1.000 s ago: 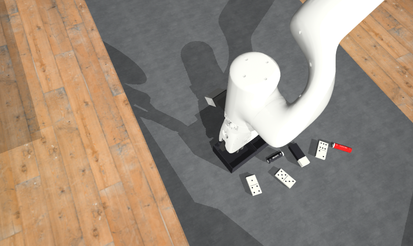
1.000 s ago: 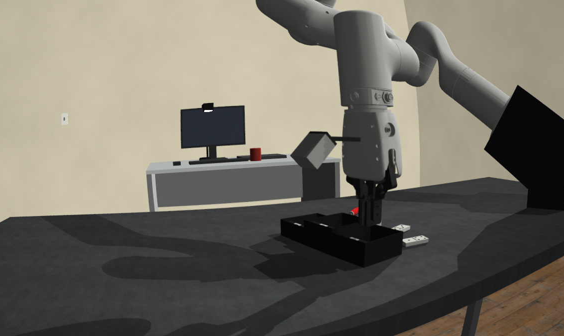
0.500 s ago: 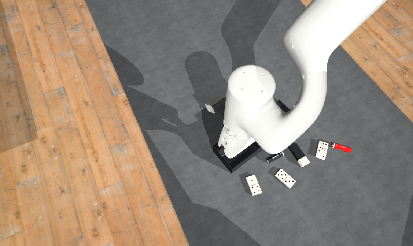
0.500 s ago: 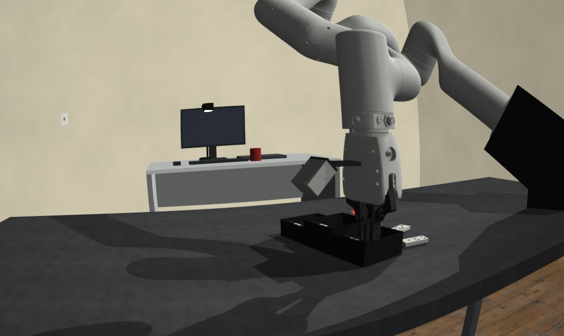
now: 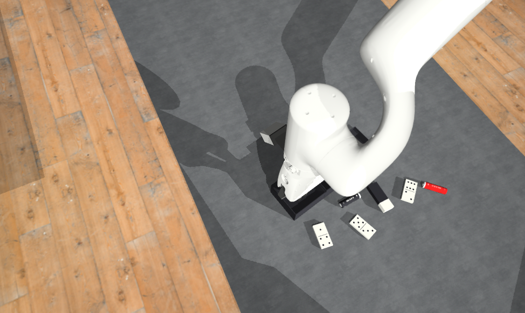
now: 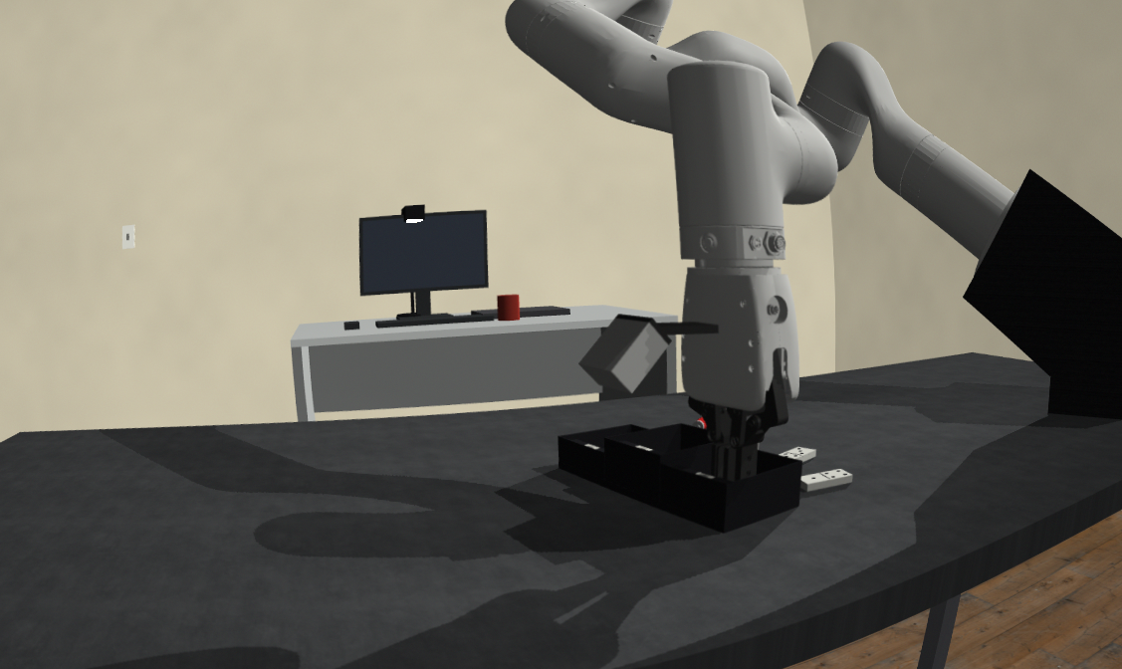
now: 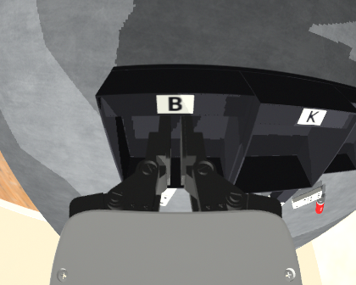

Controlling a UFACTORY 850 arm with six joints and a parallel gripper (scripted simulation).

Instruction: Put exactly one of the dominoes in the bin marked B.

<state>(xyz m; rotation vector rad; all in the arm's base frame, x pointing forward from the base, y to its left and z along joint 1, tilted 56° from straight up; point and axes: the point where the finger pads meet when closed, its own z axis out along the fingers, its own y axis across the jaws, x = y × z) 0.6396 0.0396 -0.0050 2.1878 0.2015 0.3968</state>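
Three white dominoes lie flat on the grey mat: one [image 5: 322, 235] in front of the bins, one [image 5: 362, 226] to its right, and one [image 5: 408, 190] farther right. Two of them also show in the side view [image 6: 826, 478]. The black bin row [image 5: 299, 202] stands on the mat. Its end compartment is marked B [image 7: 175, 103]. My gripper [image 7: 175, 130] points straight down, with its fingers lowered inside bin B [image 6: 731, 465]. The fingers are shut with only a thin gap, and I see nothing between them. The arm hides most of the bin row from above.
A black battery [image 5: 349, 200], a black-and-white block [image 5: 379, 197] and a red battery [image 5: 434, 187] lie right of the bins. The compartment marked K [image 7: 310, 117] adjoins B. The arm's black base [image 6: 1055, 299] stands at the far right of the table.
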